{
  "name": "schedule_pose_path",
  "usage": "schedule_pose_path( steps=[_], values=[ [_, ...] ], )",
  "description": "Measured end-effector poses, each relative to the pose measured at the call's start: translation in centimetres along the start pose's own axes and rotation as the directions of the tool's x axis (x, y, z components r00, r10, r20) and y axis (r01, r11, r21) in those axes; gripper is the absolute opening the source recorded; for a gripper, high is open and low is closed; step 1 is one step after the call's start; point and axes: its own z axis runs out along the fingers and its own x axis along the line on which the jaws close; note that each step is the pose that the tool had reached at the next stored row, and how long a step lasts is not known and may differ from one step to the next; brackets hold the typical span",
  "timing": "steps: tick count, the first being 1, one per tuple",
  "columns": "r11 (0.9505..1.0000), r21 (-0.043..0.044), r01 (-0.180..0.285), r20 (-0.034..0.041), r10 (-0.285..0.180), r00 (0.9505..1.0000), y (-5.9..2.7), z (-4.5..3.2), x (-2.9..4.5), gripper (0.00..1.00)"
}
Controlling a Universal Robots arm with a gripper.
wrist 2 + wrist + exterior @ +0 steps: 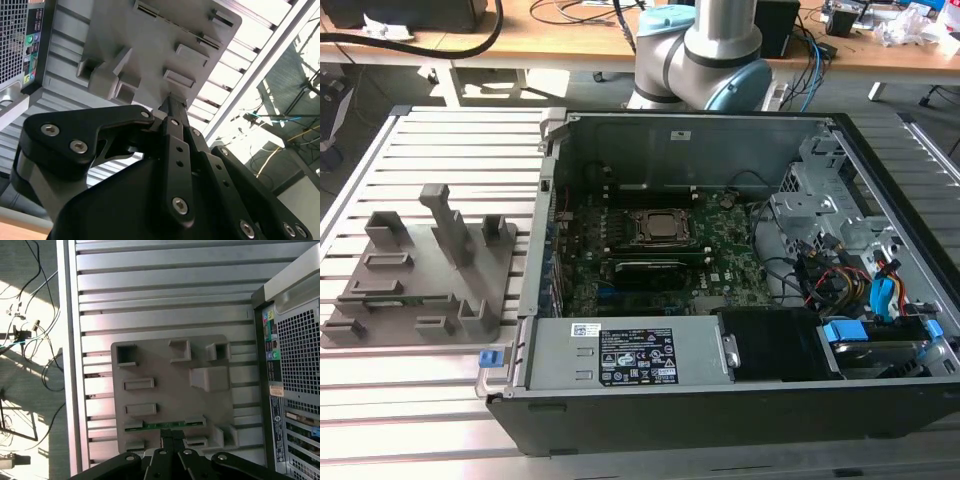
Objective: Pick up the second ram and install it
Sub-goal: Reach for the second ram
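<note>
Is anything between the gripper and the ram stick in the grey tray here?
Nothing visible does. In the first wrist view the gripper sits well away from the second ram, a green strip in a slot of the grey tray, with nothing between them. There is no contact.

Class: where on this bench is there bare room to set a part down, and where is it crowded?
Free: table slats between the holder tray and the table's far edge, and the strip on the tray's near side. Crowded: the tray's slots, where the ram sits, and inside the cabled case.
</note>
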Motion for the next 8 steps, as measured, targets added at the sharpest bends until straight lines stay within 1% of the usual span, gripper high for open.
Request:
schedule_pose_path(
  steps=[2, 3, 6, 8],
  values=[
    [1.0, -0.0001, 0.0, 0.0001, 0.0, 1.0, -0.48, 0.03, -0.05, 0.11],
    [1.0, 0.0001, 0.0, 0.0002, 0.0, 1.0, -0.87, 0.06, -0.13, 0.11],
    [1.0, 0.0001, 0.0, 0.0001, 0.0, 1.0, -1.33, 0.08, -0.37, 0.11],
    [1.0, 0.0001, 0.0, 0.0001, 0.0, 1.0, -1.35, 0.08, -0.37, 0.11]
  ],
)
